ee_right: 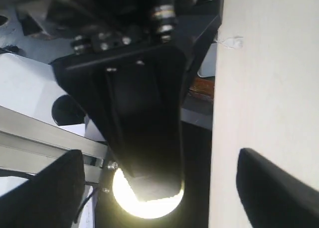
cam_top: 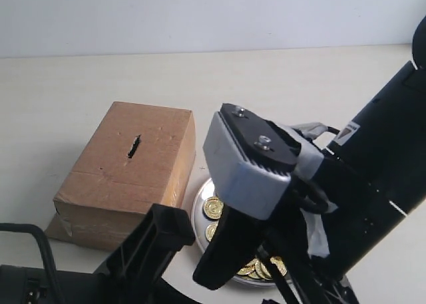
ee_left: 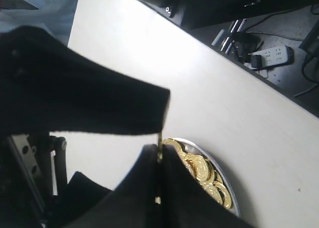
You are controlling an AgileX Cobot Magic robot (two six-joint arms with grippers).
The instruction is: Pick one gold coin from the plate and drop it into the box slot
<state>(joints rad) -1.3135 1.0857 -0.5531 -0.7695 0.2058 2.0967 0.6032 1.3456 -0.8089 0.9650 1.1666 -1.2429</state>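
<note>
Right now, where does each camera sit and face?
Exterior: off the arms, angled down at the table, the box and the plate; black arm links and a gray camera housing in front.
Left wrist: on the left arm, looking along the left jaws, apparently shut on a gold coin, plate beyond.
Right wrist: on the right arm, facing the table edge and a black robot part; right jaws open.
Shared: exterior and left wrist both show the plate.

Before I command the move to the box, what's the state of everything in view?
left tool: shut on a gold coin, held edge-on
right tool: open, empty
plate: holds heaped coins, partly hidden by an arm
box: closed, standing flat
box slot: clear, nothing stuck in it
</note>
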